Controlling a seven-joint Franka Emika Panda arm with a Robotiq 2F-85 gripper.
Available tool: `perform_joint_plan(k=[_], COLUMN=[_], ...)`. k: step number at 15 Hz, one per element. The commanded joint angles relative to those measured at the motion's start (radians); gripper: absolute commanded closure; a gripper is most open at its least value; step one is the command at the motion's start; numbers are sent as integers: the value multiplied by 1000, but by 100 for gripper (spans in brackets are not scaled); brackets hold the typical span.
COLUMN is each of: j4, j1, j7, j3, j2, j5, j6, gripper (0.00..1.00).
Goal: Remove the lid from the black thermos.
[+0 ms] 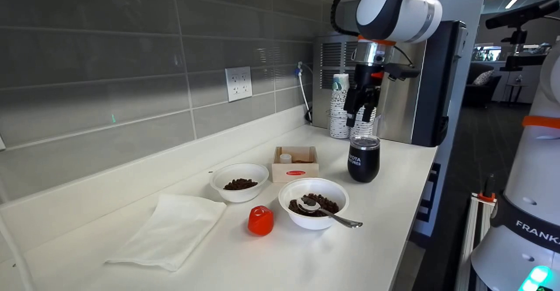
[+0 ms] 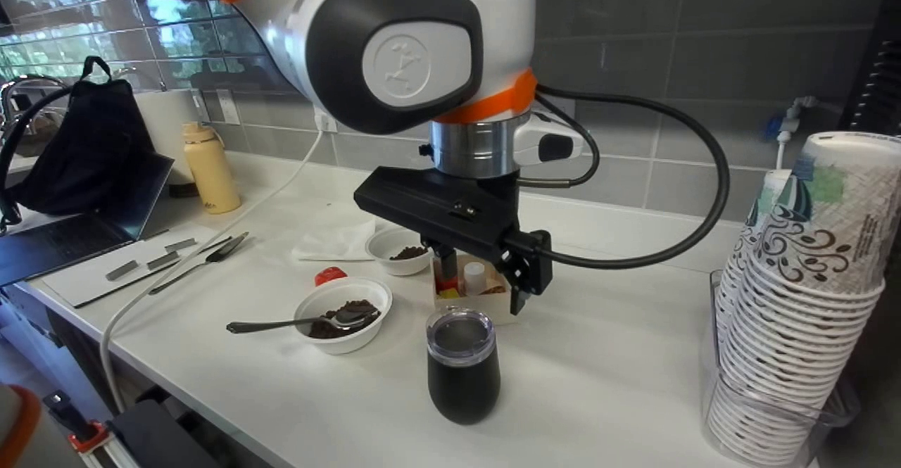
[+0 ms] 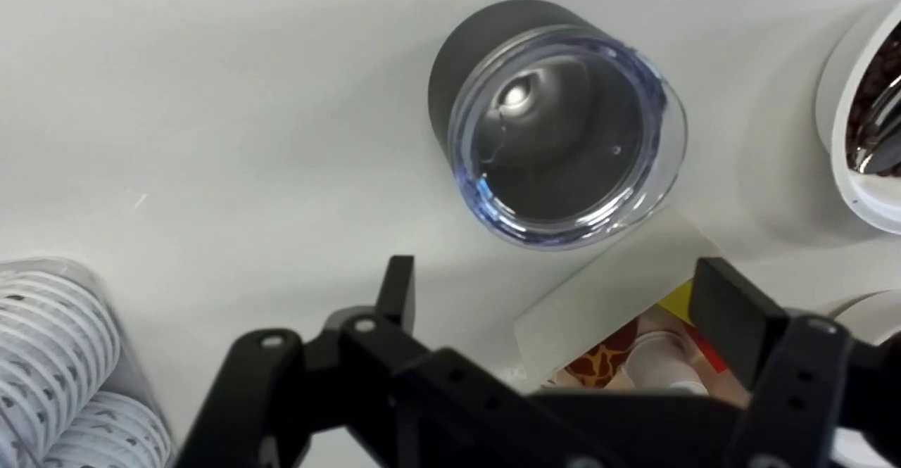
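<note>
Two black fingers (image 3: pixel 732 317) of the robot's claw (image 3: pixel 554 285) stand wide apart above a white counter (image 2: pixel 598 397), nothing between them: the claw is released. The step in hand looks like lining up over the round, see-through plastic lid (image 2: pixel 461 338) on the stout black thermos (image 2: pixel 463 389). In the wrist view the lid lies beyond the fingertips rather than between them, so the claw should shift away from the grey tiled wall (image 2: pixel 612 53) until it is centred over the lid, then come straight down. The lid seems nearly as broad as the gap, so there is probably little slack. The fingers ought to close on the clear rim only, not on the body below, and lift evenly; a slanted pull could drag or tip the thermos.

Standing upright on the counter, the thermos is near a small pale wooden box (image 1: pixel 306 168) and a round white bowl (image 1: pixel 313 224) of dark bean-like bits (image 1: pixel 323 201), touching neither. Its body is matte black and rounded, narrowing toward the base, with white lettering (image 1: pixel 355 160), partly turned out of sight in an exterior view. The lid is on, clear, with a bluish gleam around its edge.
</note>
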Motion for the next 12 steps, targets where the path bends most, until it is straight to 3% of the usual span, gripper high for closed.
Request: perform_joint_plan(k=[1, 7, 12], j4=[0, 0, 1], j1=[31, 10, -45], j7=[-29, 22, 116], j3=[20, 80, 118], j2=[83, 128, 119], j5=[69, 48, -34], j6=[68, 75, 71], gripper=[0, 0, 0])
